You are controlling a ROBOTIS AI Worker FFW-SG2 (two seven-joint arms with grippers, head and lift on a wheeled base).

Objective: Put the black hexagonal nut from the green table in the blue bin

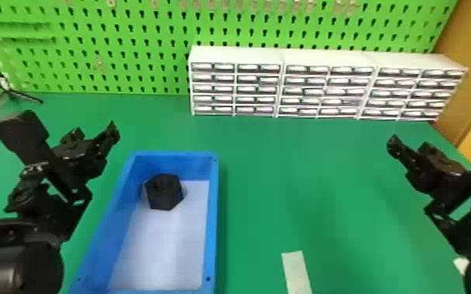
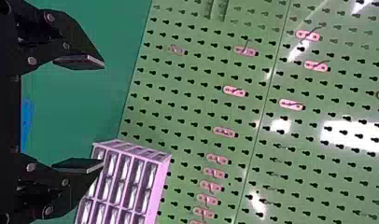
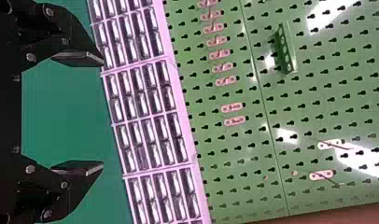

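The black hexagonal nut [image 1: 164,192] lies inside the blue bin [image 1: 214,219], near its far end, on the pale floor of the bin. My left gripper [image 1: 94,137] is held up to the left of the bin, apart from the nut. In the left wrist view the left gripper [image 2: 103,114] has its two fingers wide apart, nothing between them. My right gripper [image 1: 407,146] is over the right side of the green table [image 1: 305,172], far from the bin. The right wrist view has the right gripper [image 3: 102,112] open and holding nothing.
White drawer cabinets [image 1: 326,58] stand in a row at the back of the table, before a green pegboard [image 1: 129,51]. A pale strip [image 1: 296,271] lies right of the bin, near the front. A black tripod [image 1: 8,92] stands at the back left.
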